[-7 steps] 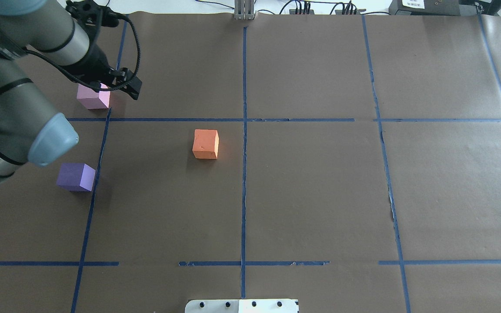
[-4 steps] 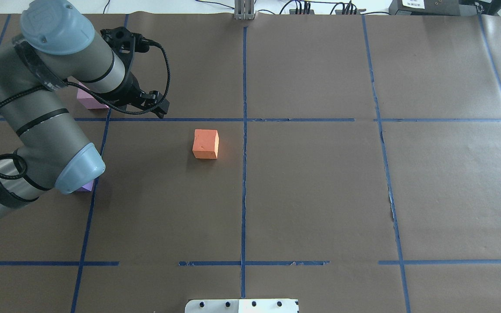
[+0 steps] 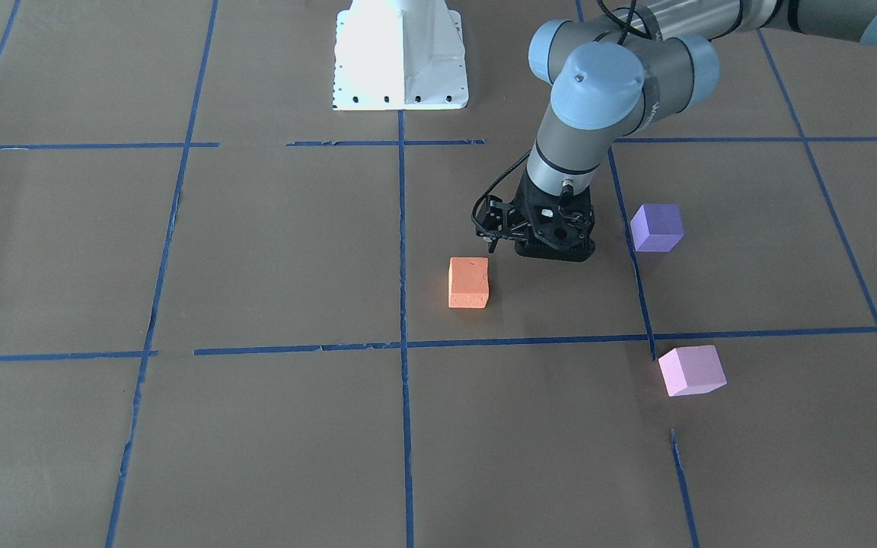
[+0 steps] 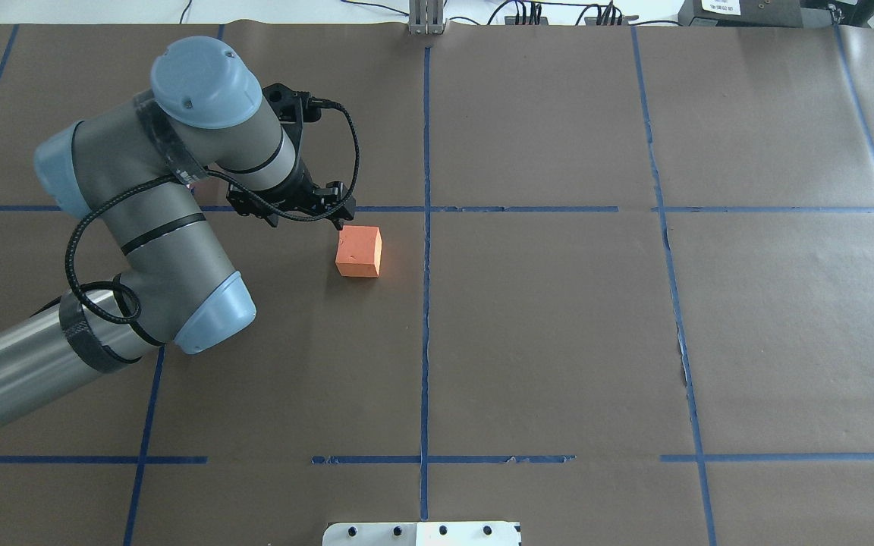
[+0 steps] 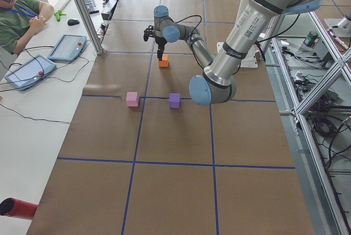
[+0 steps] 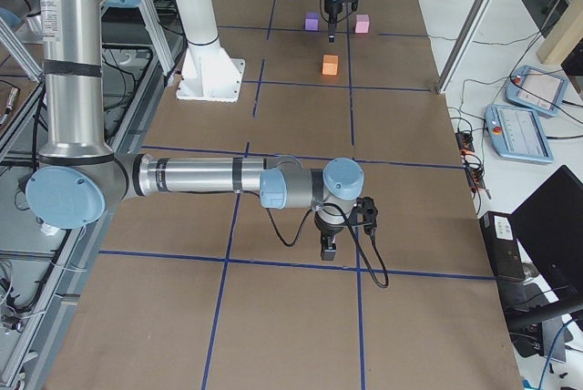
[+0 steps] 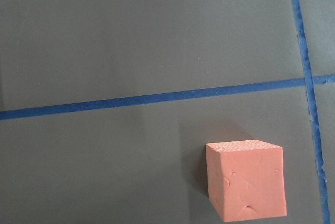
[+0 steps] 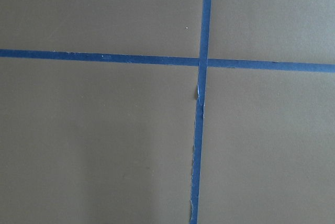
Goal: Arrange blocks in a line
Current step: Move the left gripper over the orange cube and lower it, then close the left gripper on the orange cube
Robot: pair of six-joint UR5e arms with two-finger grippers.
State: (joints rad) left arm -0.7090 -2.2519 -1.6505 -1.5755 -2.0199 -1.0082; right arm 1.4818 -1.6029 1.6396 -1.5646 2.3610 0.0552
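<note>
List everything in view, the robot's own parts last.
orange block: one, orange, near the table's middle.
purple block: one, purple, on the robot's left, nearer its base.
pink block: one, light pink, on the robot's left, farther out.
table: one, brown paper with a blue tape grid.
base plate: one, white, at the robot's edge of the table.
operator: one, green shirt, seated at a side desk.
pendants: two, grey, on that desk.
left arm: one, grey with blue caps, reaching to the middle.
left hand: one, black, beside the orange block, not touching it.
right arm: one, grey and blue, far from the blocks.
right hand: one, black, over bare paper.
</note>
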